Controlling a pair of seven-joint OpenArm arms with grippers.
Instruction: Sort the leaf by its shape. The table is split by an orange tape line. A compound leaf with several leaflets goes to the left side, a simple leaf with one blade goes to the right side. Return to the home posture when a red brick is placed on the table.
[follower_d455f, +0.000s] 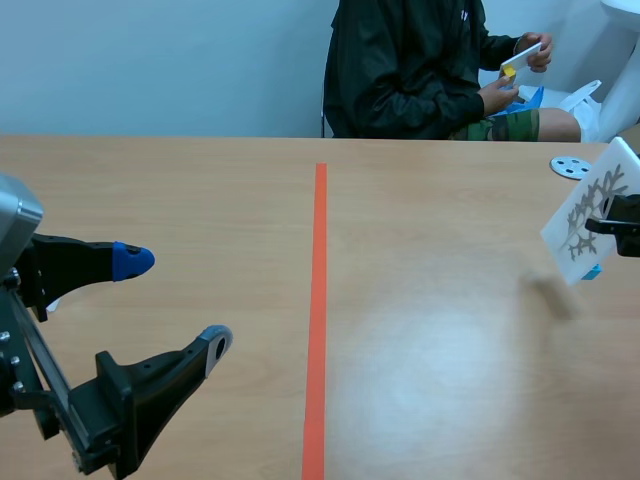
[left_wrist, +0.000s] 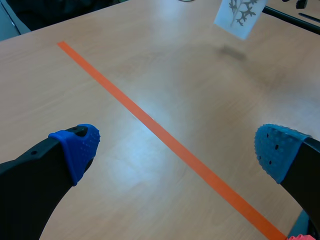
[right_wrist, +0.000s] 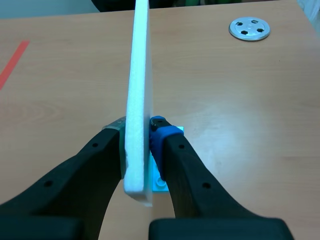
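Leaf card (follower_d455f: 590, 215), branching compound leaf print, clamped in right hand (right_wrist: 137, 136), left hand (left_wrist: 175, 150) spread wide

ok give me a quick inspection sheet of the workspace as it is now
surface: wooden table, orange tape line down the middle
job's things: leaf card with a many-leaflet leaf, held off the table on the right side
clutter: round metal disc far right
jaws: left jaws open over the left side; right jaws shut on the leaf card
cables: nothing seen
surroundings: seated person across the table, holding a white card
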